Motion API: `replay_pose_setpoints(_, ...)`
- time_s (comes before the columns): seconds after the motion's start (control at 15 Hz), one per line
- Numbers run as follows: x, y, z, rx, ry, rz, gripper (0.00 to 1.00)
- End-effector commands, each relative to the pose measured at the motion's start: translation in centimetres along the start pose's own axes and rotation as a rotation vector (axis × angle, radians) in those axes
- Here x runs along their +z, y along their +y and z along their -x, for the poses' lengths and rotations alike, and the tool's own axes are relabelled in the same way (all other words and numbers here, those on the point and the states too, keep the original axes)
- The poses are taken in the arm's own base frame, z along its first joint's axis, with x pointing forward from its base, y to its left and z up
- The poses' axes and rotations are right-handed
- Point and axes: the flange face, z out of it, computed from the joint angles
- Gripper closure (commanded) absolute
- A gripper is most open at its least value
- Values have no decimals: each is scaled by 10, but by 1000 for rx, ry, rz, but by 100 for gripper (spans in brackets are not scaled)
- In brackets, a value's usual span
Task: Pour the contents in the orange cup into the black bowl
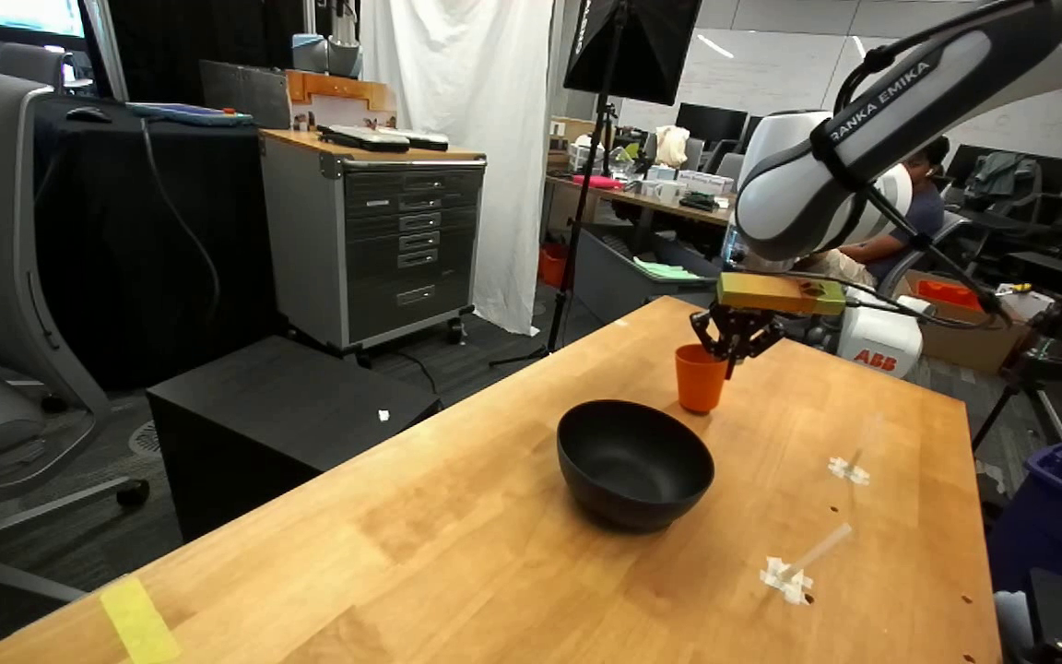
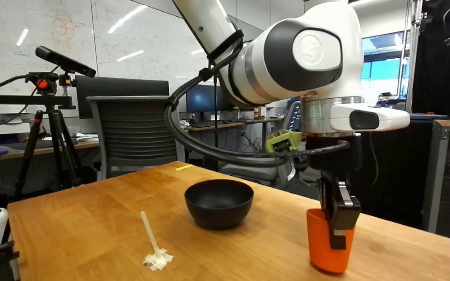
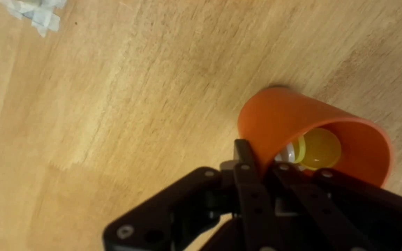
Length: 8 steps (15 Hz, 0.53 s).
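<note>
A black claw (image 3: 264,162) pinches the wall of an orange cup (image 2: 320,249), one finger inside it and the other against its outside. The cup is right below the claw's body and appears upright on a wooden desk (image 1: 457,553). In the wrist view the contents (image 3: 321,148), rounded yellow and whitish pieces, lie inside the cup just beside the inner finger; the claw hides part of them.

A black bowl (image 2: 219,214), wider than the cup, sits upright to the claw's left in both exterior views, apart from the cup. In an exterior view, two thin pale sticks (image 1: 819,551) rise from patches of white tape (image 1: 795,587), to the right of the claw and off the line between claw and bowl. A strip of yellow tape (image 1: 139,622) lies well apart from the claw, beyond the bowl. Above the claw is the white robot arm (image 2: 350,58), with a dark cable (image 2: 170,117) looping out over the bowl as seen in an exterior view.
</note>
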Motion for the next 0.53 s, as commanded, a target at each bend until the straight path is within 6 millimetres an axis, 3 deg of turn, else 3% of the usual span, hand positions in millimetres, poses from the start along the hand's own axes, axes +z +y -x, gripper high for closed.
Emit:
replay_pose_setpoints(0.0, -15, 5, 16, -59, 71, -23, 92)
replay_pose_setpoints(0.47, -25, 17, 45, -139, 179, -52, 93)
